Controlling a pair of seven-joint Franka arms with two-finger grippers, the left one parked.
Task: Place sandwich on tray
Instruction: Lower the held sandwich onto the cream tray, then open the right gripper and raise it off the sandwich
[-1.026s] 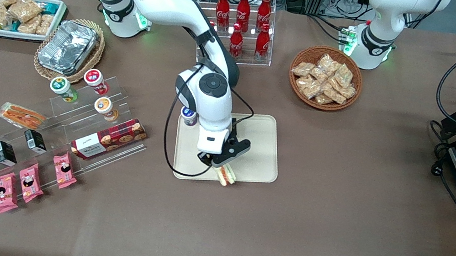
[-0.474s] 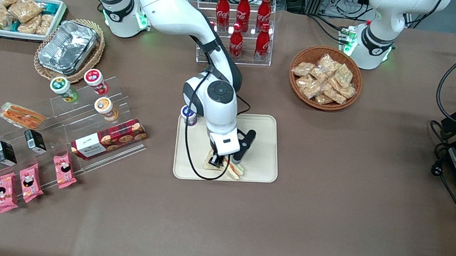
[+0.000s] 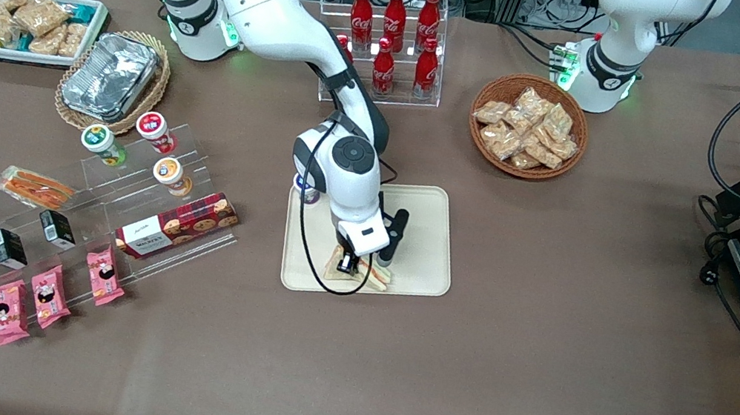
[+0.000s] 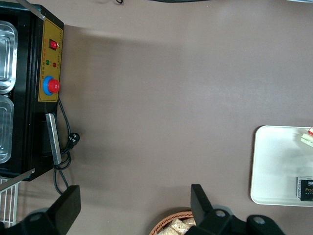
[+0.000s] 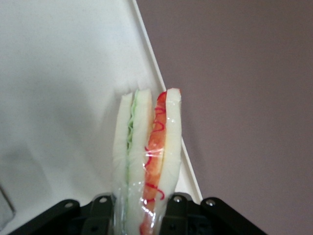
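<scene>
My right gripper [image 3: 360, 266] is opening around the clear-wrapped sandwich [image 3: 370, 273], white bread with red and green filling. It has the sandwich low over the cream-beige tray [image 3: 427, 225], close to the tray's rim nearest the front camera, and the sandwich seems to touch the tray. In the right wrist view the sandwich [image 5: 146, 147] stands on edge between the fingers of the gripper [image 5: 138, 211], with the tray [image 5: 58, 98] beneath it and the rim just beside it. The tray [image 4: 279, 166] and the sandwich's tip [image 4: 308, 137] also show in the left wrist view.
A small cup [image 3: 305, 188] stands on the tray's corner toward the working arm's end. A second sandwich [image 3: 36, 188], a red biscuit box [image 3: 178, 223] and cups are on an acrylic stand. A foil tray [image 3: 110, 76], cola bottles [image 3: 392, 31] and a snack basket [image 3: 528, 125] lie farther from the camera.
The gripper has turned and lowered the sandwich at the tray's near rim.
</scene>
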